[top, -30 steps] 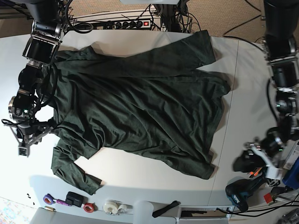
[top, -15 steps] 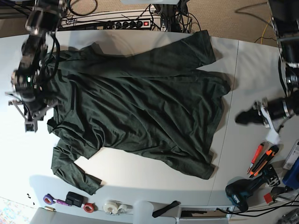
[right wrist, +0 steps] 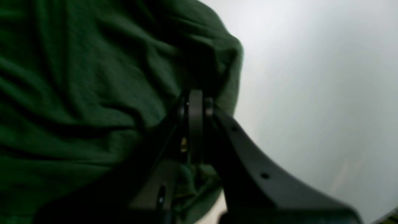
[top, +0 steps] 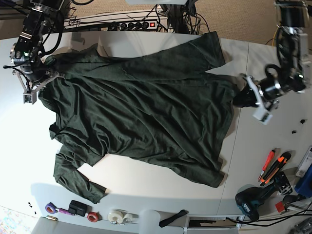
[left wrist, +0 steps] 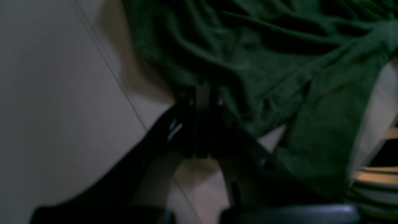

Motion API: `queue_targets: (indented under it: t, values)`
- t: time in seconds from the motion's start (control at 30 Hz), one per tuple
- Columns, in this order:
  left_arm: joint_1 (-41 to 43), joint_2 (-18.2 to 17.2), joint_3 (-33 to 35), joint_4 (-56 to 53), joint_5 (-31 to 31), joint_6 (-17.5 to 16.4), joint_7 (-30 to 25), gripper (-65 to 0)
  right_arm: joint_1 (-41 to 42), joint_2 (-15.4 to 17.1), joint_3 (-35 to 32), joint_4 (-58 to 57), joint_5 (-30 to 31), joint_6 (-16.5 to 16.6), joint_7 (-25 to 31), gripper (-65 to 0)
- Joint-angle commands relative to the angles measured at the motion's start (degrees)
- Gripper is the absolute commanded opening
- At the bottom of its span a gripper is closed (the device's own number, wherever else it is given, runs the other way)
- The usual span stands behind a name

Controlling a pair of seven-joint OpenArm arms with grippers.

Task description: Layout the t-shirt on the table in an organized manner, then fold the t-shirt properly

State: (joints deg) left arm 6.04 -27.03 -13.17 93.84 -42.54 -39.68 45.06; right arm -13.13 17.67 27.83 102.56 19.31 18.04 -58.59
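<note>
The dark green t-shirt lies spread and wrinkled across the white table. One long sleeve reaches the back right and the other the front left. My right gripper is at the shirt's far-left edge. In the right wrist view its jaws are shut with the tips above the green fabric. My left gripper sits at the shirt's right-hand corner. The left wrist view shows it shut, its tips above the edge of the cloth.
A seam line crosses the table at the right. Orange-handled tools and a drill lie at the front right. Tape rolls and small items line the front edge. A power strip runs along the back.
My right gripper has moved toward the back of the table. My left arm swung in from beside the tools to the shirt's right corner and shut.
</note>
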Motion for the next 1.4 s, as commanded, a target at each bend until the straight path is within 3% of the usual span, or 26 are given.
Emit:
queue_targets:
  t: [0.0, 0.13, 0.33, 0.47, 0.6, 0.67, 1.0, 1.2, 1.37]
  values:
    - [-0.4, -0.2, -0.2, 2.4, 1.2, -0.3, -3.4, -65.0, 0.6, 0.9, 0.7, 0.8, 0.7, 0.2, 1.8, -65.0]
    - [-0.2, 0.9, 3.2, 4.3, 7.5, -0.3, -6.2, -65.0, 0.9, 0.9, 0.7, 0.3, 1.5, 0.2, 2.9, -65.0]
    - [-0.2, 0.8, 13.7, 4.3, 22.3, 8.7, -14.3, -65.0, 3.3, 0.9, 0.7, -9.4, 4.0, 0.5, 3.6, -65.0]
    - [-0.3, 0.9, 17.3, 4.3, 23.1, 11.5, -14.2, -65.0, 5.4, 0.9, 0.7, -15.4, 4.0, 2.5, 3.8, -65.0]
    - [-0.3, 0.8, 17.3, 4.3, 24.5, 11.8, -9.9, -65.0, 5.7, 1.0, 0.7, -17.9, 1.5, 2.7, 5.0, -65.0]
    - [0.0, 0.7, 17.3, 4.2, 25.5, 14.0, -8.0, -65.0, 5.6, 0.9, 0.7, -18.1, -0.5, 2.6, 4.5, -65.0]
    - [2.7, 0.0, 17.3, 3.7, 30.0, 22.1, -3.3, -65.0, 4.2, 1.0, 0.8, -18.1, -3.3, -0.6, 0.7, -65.0]
    - [3.0, 0.0, 17.3, 3.7, 30.1, 22.4, -2.9, -65.0, 1.2, 0.9, 2.1, -18.1, -5.4, -2.0, 0.5, -65.0]
    - [3.0, 0.0, 17.3, 3.7, 30.2, 22.4, -2.8, -65.0, 0.4, 0.9, 6.9, -18.1, -5.4, -2.0, -0.1, -65.0]
